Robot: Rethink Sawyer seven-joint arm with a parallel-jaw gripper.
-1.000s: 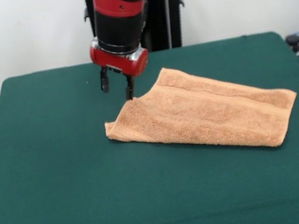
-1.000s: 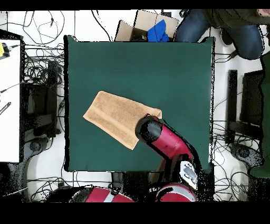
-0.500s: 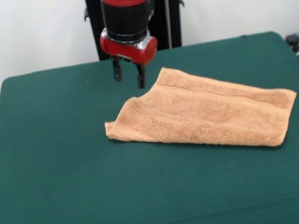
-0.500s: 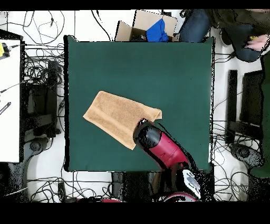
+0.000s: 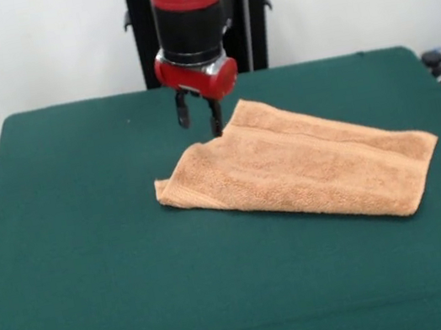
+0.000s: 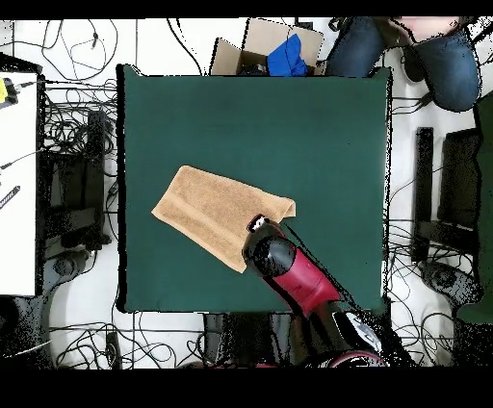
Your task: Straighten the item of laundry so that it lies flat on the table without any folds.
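The item of laundry, an orange-tan towel, lies doubled over on the green table, with a rolled fold along its near left edge and a hem band running along the top layer. In the overhead view the towel sits left of the table's centre, slanted. My gripper hangs open just above the towel's far left edge, one fingertip close over the cloth and nothing between the fingers. From overhead the red arm covers most of the gripper and part of the towel's edge on the base side.
A person's legs show beyond the table's far right corner in the overhead view. A cardboard box holding blue cloth stands past the far edge. Cables and a white desk lie to the left.
The gripper moved right in the front view, along the towel's far edge, lifting and then dipping a little toward the cloth. The towel has not moved.
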